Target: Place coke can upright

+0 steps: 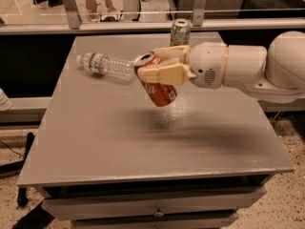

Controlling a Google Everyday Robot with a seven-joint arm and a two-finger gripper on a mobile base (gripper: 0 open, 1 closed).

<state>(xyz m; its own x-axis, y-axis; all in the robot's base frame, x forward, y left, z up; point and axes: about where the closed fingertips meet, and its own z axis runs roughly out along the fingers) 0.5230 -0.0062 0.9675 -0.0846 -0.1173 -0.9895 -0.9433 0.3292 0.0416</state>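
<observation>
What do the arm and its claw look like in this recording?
The claw, over the middle of the table at the coke can, has two flat, blocky cream-yellow fingers. Behind it sits a rounded white wrist housing with small dark dots, then a smooth, thick white arm segment ending in a bulbous joint. No cables or sleeves show.

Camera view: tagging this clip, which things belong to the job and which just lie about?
Job: red-orange aluminium coke can, tilted in mid-air; gripper, fingers shut on it above the grey table.
Lying about: clear plastic water bottle, on its side; green-and-silver can.
</observation>
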